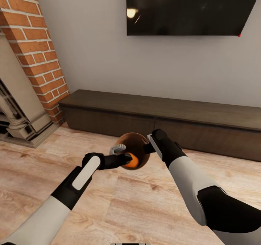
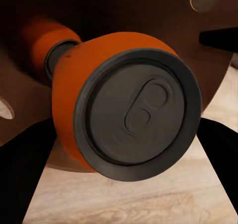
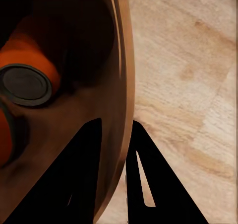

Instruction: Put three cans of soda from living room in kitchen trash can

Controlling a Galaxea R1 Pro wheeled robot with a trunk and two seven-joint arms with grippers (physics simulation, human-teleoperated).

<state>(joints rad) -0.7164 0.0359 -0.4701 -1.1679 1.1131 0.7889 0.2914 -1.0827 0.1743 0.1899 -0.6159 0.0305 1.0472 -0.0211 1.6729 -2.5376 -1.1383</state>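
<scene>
Jaws of the left gripper clamp an orange can, half-hidden inside the bucket.

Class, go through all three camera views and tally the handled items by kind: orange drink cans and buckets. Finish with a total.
Orange cans: 2, the held can in the left gripper and the second can inside the bucket
Copper-brown buckets: 1, the bucket, its rim pinched by the right gripper
Total: 3
</scene>
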